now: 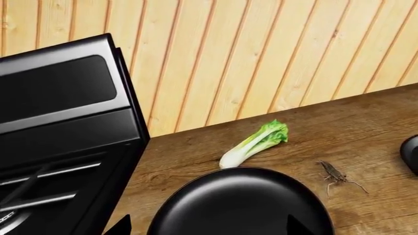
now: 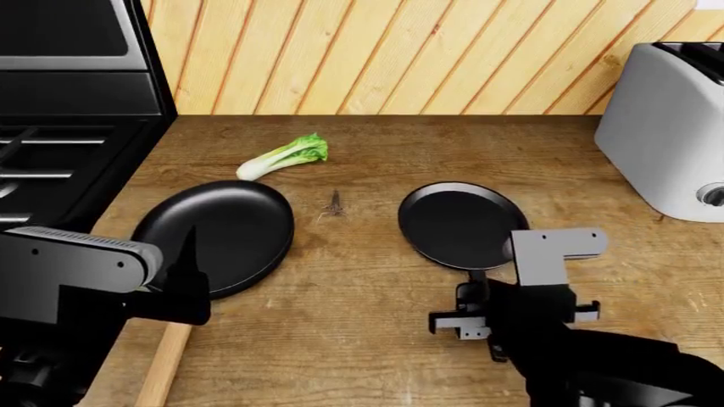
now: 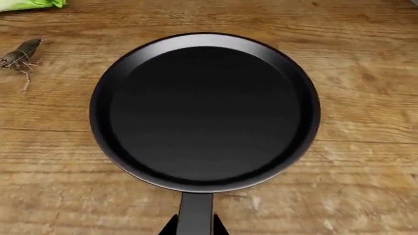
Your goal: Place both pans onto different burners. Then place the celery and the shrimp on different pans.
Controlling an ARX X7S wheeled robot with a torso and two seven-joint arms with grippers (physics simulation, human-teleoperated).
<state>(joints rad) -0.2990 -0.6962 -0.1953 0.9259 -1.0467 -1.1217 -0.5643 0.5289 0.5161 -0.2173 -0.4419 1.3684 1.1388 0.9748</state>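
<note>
1. On the wooden counter both pans are still found, none yet set on the stove at the left.
2. The metal-handled pan is gripped by its thin handle in the closed right gripper (fingertips flank it), ready for lifting.
3. The left gripper is poised at the wooden-handled pan; its opening cannot be told.
4. The celery and shrimp are left lying between the pans, for later.

Your left wrist view: pan just ahead of jaws; celery beyond it; shrimp beside; stove alongside.
</note>
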